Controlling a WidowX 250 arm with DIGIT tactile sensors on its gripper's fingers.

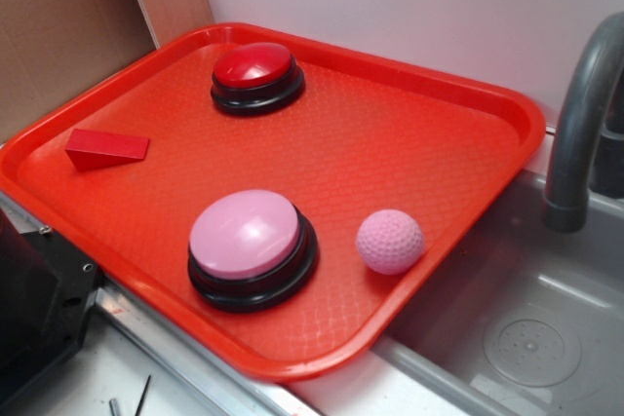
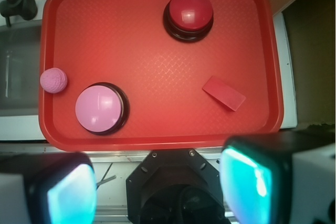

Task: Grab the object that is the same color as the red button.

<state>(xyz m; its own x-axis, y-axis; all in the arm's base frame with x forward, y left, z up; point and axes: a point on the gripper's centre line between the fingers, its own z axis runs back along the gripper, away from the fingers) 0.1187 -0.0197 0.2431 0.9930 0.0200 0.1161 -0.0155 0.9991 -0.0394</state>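
Gripper (image 2: 160, 187) is hovering wide open, empty, above the tray (image 2: 157, 139); thin red block (image 2: 224, 93) is risking slipping, lying flat.

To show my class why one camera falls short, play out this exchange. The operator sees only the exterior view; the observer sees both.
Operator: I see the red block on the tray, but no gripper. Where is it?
Observer: The wrist view shows the gripper at the picture's bottom, high above the tray's near side.
Operator: Is it open?
Observer: Yes, its fingers stand wide apart with nothing between them.
Operator: How does the block sit relative to it?
Observer: The red block lies beyond the finger on the picture's right, slanted to the rim, with the red button farther off.
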